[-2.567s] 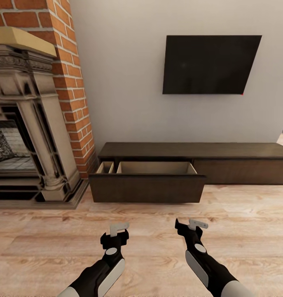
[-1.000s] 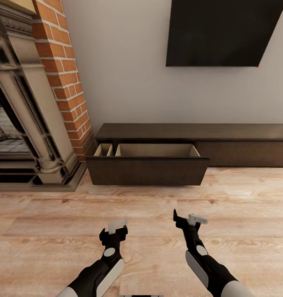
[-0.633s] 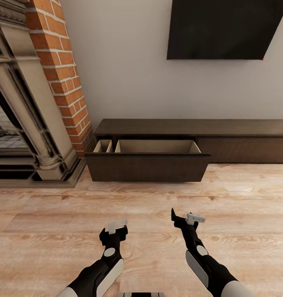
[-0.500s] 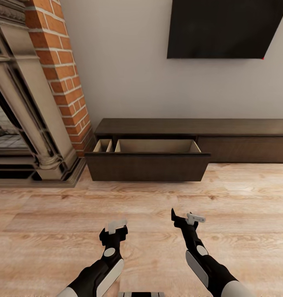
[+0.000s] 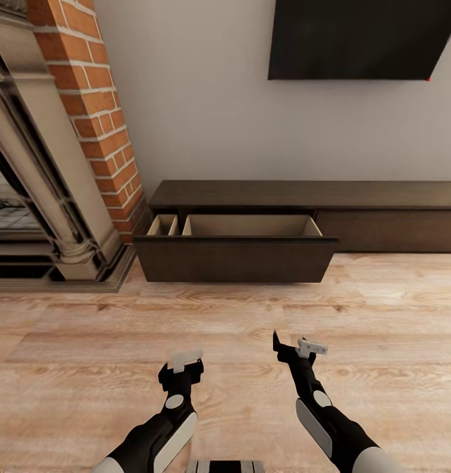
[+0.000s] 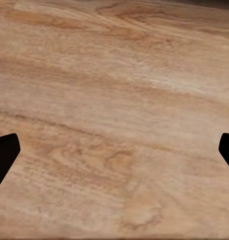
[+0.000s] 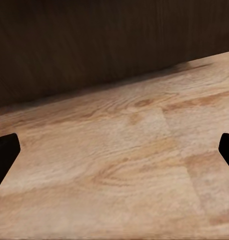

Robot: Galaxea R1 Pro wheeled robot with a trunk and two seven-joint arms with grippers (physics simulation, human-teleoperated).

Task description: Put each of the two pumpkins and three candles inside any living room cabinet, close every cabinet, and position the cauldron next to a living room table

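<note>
The cabinet (image 5: 356,195), a long low dark-brown unit, runs along the white wall ahead. Its left drawer (image 5: 235,259) is pulled out, showing beige inner walls split into a narrow and a wide compartment; the drawer front hides its floor. My left gripper (image 5: 184,369) hangs open over the wood floor, its dark fingertips (image 6: 4,155) far apart with nothing between them. My right gripper (image 5: 295,346) is also open and empty, pointing at the dark drawer front (image 7: 109,40). The pumpkins, candles and cauldron are out of view.
A stone fireplace (image 5: 35,197) with a brick chimney (image 5: 94,98) stands at the left, its base step (image 5: 61,279) reaching out onto the floor. A black TV (image 5: 356,39) hangs above the cabinet. Light wood floor (image 5: 238,322) lies between me and the drawer.
The whole view has shifted: the camera has come closer to the cabinet and the fireplace has slid left. The drawer stays open and both arms keep nearly the same pose.
</note>
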